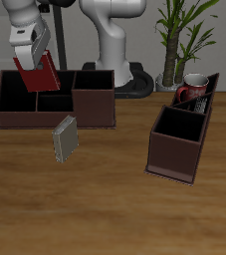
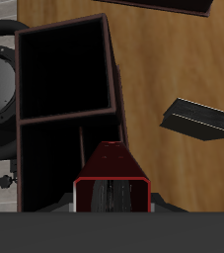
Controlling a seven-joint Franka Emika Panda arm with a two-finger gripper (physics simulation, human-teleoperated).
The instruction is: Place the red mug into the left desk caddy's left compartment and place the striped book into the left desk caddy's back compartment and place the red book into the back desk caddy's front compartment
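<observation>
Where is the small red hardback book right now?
In the exterior view the small red hardback book hangs tilted in the gripper, just above the wide dark brown desk caddy at the table's back, not yet set inside.

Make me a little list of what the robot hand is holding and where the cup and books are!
gripper: shut on the red book, above the back desk caddy
red mug: in the left desk caddy
striped book: not visible
grey book: on the table, in front of the back desk caddy
</observation>
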